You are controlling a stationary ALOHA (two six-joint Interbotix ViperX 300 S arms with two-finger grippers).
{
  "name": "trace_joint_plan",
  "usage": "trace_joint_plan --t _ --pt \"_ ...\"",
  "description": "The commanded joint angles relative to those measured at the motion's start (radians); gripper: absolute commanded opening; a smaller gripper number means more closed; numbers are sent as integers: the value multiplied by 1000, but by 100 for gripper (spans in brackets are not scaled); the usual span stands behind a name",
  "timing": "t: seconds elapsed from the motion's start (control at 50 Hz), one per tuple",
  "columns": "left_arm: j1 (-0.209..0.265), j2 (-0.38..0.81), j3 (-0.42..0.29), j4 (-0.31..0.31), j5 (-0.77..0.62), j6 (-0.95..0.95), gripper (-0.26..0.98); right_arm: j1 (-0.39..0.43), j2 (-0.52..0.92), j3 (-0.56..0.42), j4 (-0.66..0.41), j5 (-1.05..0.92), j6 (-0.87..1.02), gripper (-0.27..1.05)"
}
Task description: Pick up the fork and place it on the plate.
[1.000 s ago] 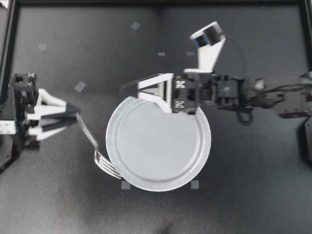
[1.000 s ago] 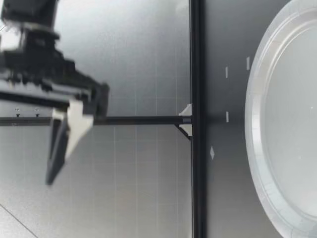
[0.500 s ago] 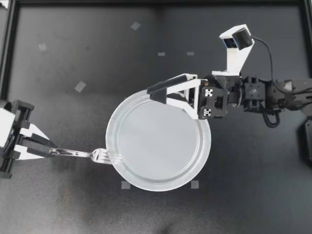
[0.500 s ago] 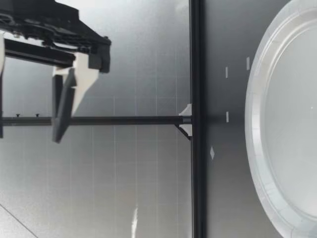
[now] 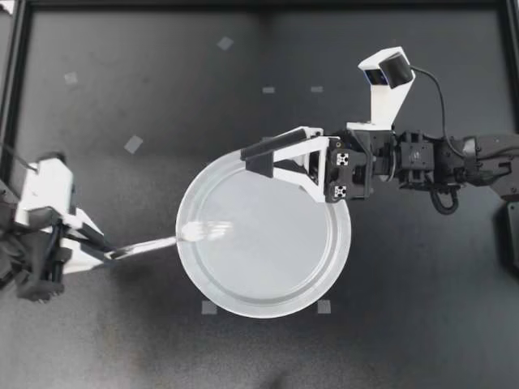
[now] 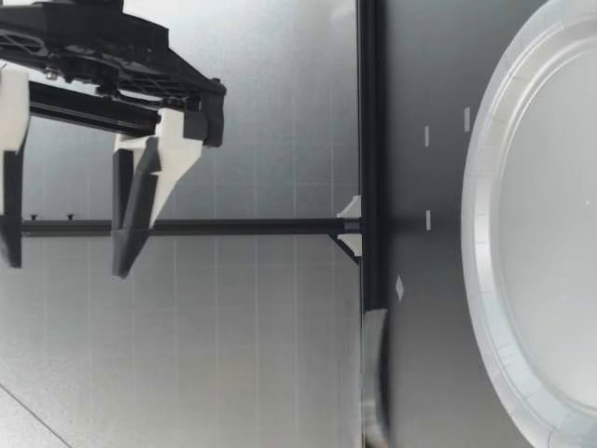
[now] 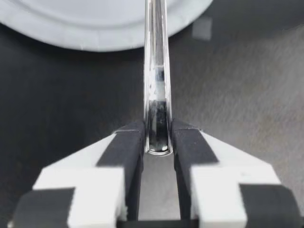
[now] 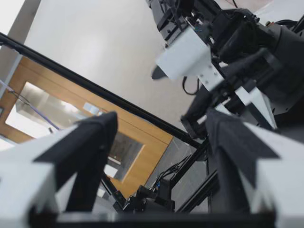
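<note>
Left gripper [image 5: 104, 248] is pinched tight on the fork's [image 5: 162, 241] handle end, both pads touching it. The tines, blurred, reach over the plate's [image 5: 268, 275] left rim; touching it or not, can't tell. Right gripper [image 5: 253, 159] hangs above the plate's rim, fingers spread wide, empty.

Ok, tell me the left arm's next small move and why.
Probably lower the fork here, tines on the plate, and let go: my left gripper is shut on its handle end, and the tines already lie over the rim.
</note>
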Motion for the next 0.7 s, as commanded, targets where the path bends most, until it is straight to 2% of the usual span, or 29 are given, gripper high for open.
trace_joint_plan --t 0.0,0.1,0.3,0.68 --pt "-21 51 -40 -15 17 -18 13 5 -11 -15 -3 -11 -2 74" --pt "-31 115 -51 -41 38 -71 13 5 -8 -15 -3 -14 -2 74" --pt "-32 244 -52 -41 31 -178 13 5 0 -15 -3 -17 -2 74" --pt "-32 325 -51 -21 -5 -176 13 5 17 -15 -5 -21 0 74"
